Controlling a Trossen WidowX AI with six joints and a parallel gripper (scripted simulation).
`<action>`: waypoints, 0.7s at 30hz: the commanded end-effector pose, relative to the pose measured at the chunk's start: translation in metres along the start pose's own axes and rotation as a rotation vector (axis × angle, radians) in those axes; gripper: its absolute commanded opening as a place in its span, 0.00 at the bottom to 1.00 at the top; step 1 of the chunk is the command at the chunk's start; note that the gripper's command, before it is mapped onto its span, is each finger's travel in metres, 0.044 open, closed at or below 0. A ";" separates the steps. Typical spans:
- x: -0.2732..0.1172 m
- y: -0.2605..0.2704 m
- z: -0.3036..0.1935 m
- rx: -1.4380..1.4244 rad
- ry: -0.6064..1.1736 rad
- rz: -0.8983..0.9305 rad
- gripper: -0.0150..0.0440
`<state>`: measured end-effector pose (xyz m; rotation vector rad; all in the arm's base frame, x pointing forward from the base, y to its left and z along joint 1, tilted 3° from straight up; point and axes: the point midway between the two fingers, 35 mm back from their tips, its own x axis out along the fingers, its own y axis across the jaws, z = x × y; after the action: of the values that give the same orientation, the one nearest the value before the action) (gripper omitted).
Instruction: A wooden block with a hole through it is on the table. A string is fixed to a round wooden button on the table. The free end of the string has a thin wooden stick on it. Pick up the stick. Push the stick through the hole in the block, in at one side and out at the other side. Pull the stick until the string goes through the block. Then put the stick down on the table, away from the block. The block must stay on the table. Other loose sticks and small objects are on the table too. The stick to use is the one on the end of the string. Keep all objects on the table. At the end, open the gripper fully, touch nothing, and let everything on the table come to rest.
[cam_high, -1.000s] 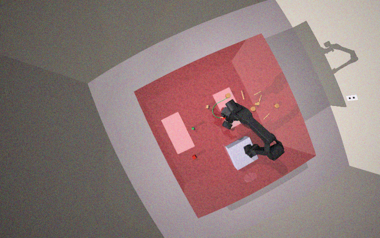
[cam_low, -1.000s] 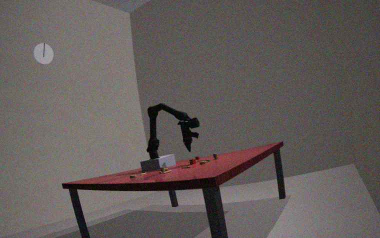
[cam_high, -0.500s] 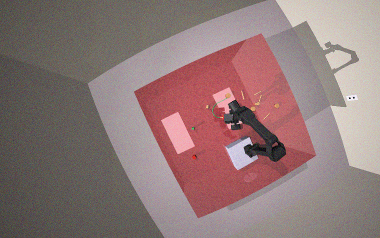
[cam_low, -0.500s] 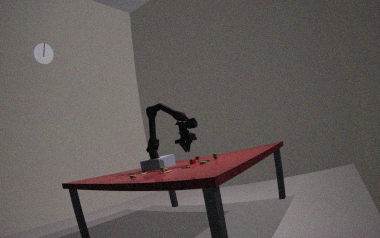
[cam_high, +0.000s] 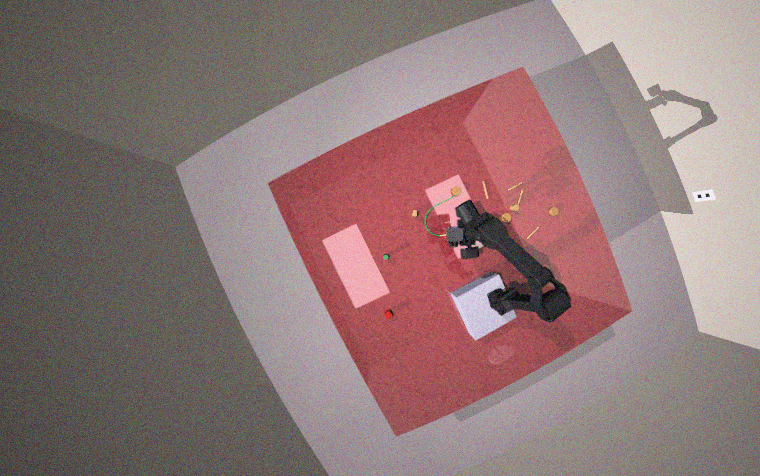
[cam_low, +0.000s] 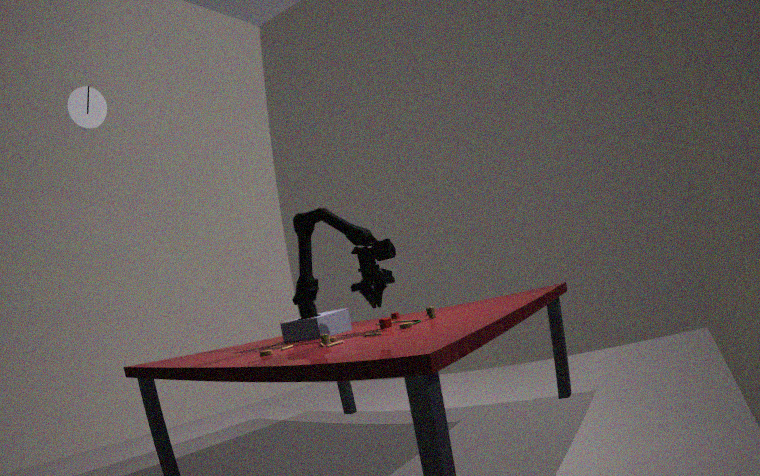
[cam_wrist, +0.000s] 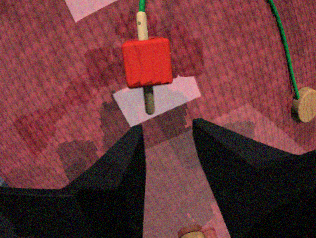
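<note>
Jaws (cam_high: 464, 238) (cam_low: 376, 306) partly open and empty, pointing down above red table (cam_high: 347, 190) (cam_low: 476, 325) (cam_wrist: 240, 65), arm (cam_high: 521, 256) (cam_low: 343, 224) bent high

The black robot arm (cam_high: 518, 255) (cam_low: 304, 246) rises from its base, bends at the elbow and reaches out over the table. Its gripper (cam_low: 376, 306) (cam_wrist: 167, 130) points downward above the tabletop, fingers parted and holding nothing.

In the wrist view, the red block (cam_wrist: 147, 62) hides the middle of the stick (cam_wrist: 142, 27), and the picture's far edge cuts off the green string (cam_wrist: 283, 42). The round button (cam_wrist: 306, 106) runs off the right edge. A wooden piece (cam_wrist: 192, 234) is cropped at the near edge, too little showing to name. From the top, the arm (cam_high: 518, 252) covers part of a pink patch (cam_high: 443, 190).
</note>
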<state>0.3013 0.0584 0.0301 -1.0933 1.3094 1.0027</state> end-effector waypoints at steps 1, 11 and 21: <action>0.011 0.003 -0.002 -0.005 0.012 0.016 0.46; 0.028 0.003 -0.002 -0.005 0.012 0.016 0.46; 0.044 0.004 -0.002 -0.005 0.012 0.016 0.46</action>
<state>0.3024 0.0566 -0.0050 -1.0934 1.3103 1.0030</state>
